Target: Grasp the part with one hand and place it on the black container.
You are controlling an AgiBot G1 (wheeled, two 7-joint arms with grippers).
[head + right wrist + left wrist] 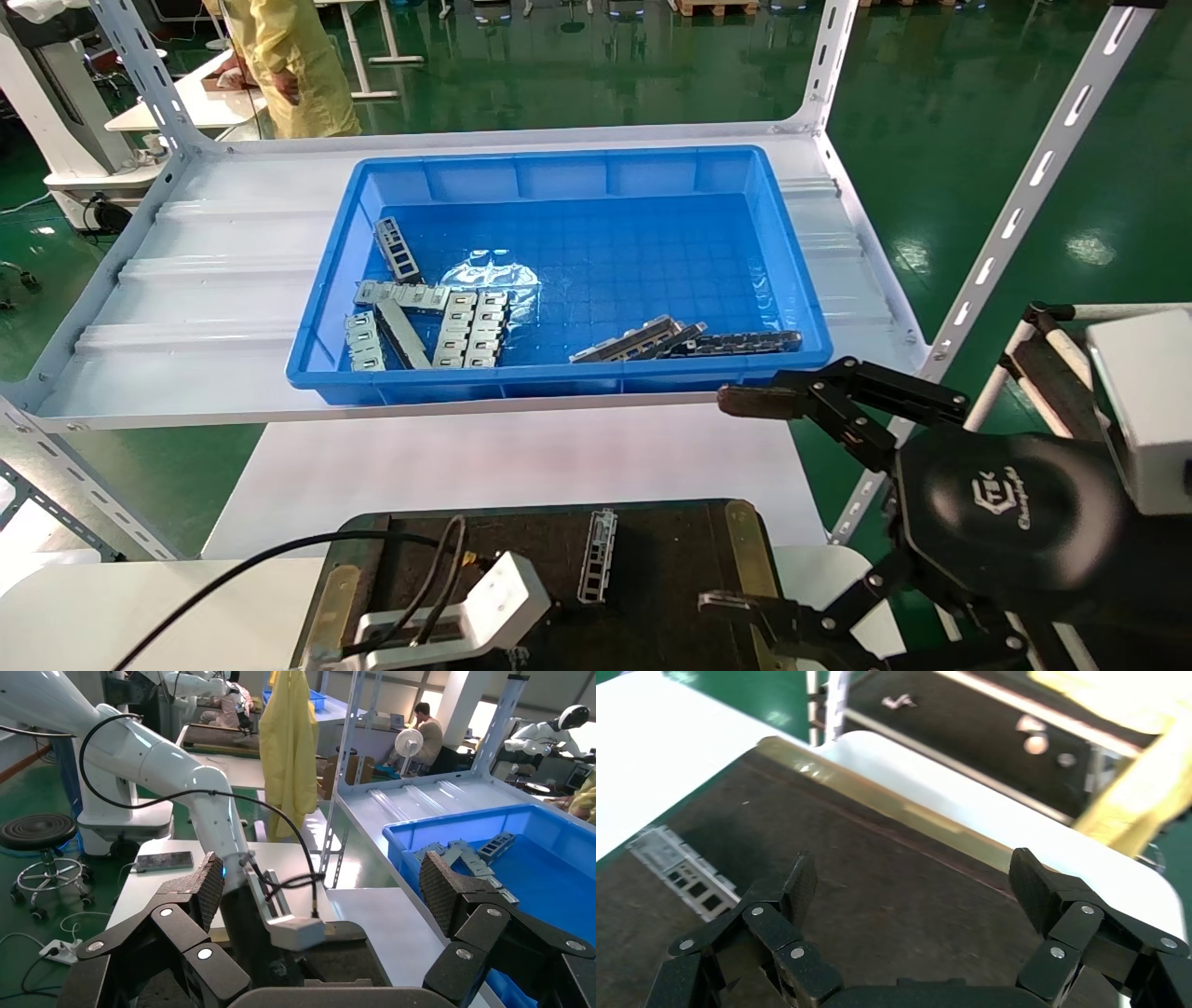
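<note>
With one metal channel [597, 555] lying flat on the black tray [670, 550], best to swing the empty, wide-spread right pincer [736, 503] over the blue bin [559, 270] toward the next channel, left pincer [912, 881] likewise spread.

part [597, 555]: silvery bare metal, dull sheen | black container [670, 559]: matt, rough dark floor, brass-coloured edge strips | blue bin [596, 177]: glossy smooth plastic | right gripper [745, 503]: black, textured pads | shelf [205, 270]: smooth white-painted metal
</note>
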